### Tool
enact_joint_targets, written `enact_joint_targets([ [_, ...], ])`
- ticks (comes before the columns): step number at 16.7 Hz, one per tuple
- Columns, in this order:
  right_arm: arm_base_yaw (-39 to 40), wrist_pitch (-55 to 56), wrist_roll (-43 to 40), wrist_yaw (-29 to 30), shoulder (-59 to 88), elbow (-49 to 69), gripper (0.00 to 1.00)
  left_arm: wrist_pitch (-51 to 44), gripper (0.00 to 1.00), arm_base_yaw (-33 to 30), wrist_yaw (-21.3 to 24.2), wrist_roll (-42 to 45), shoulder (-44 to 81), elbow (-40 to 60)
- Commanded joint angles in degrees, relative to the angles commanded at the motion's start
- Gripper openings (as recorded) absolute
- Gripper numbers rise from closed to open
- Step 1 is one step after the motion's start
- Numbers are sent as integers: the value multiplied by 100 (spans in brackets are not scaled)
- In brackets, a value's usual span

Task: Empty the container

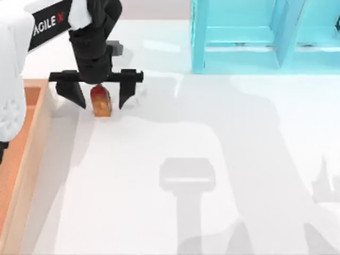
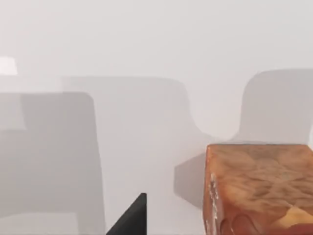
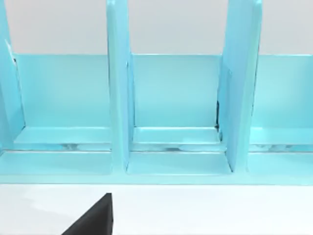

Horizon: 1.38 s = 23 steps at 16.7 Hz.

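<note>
The container (image 1: 36, 139), a wooden box with a tan rim and orange-brown inside, lies along the table's left edge, partly cut off. Just right of its far corner, an orange-brown printed package (image 1: 101, 101) stands on the white table. My left gripper (image 1: 99, 93) hangs over the package, open, one black finger on each side and neither touching it. The left wrist view has the package (image 2: 259, 188) close up, with one dark fingertip (image 2: 133, 219) beside it. My right gripper (image 3: 95, 220) faces the shelf.
A turquoise shelf unit (image 1: 239, 37) with upright dividers stands at the back right; its open compartments (image 3: 173, 98) fill the right wrist view. White table stretches across the middle and right, crossed by grey arm shadows.
</note>
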Motion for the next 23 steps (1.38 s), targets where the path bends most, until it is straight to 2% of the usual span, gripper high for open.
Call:
enact_joint_targets([
  [10, 0, 0, 0, 0, 0, 0, 100, -87, 100, 3, 1, -1, 9, 84],
  [19, 0, 0, 0, 0, 0, 0, 100, -1601, 100, -6, 0, -10, 73, 1654],
  [23, 0, 0, 0, 0, 0, 0, 100, -1870, 100, -5, 1, -9, 59, 1930],
])
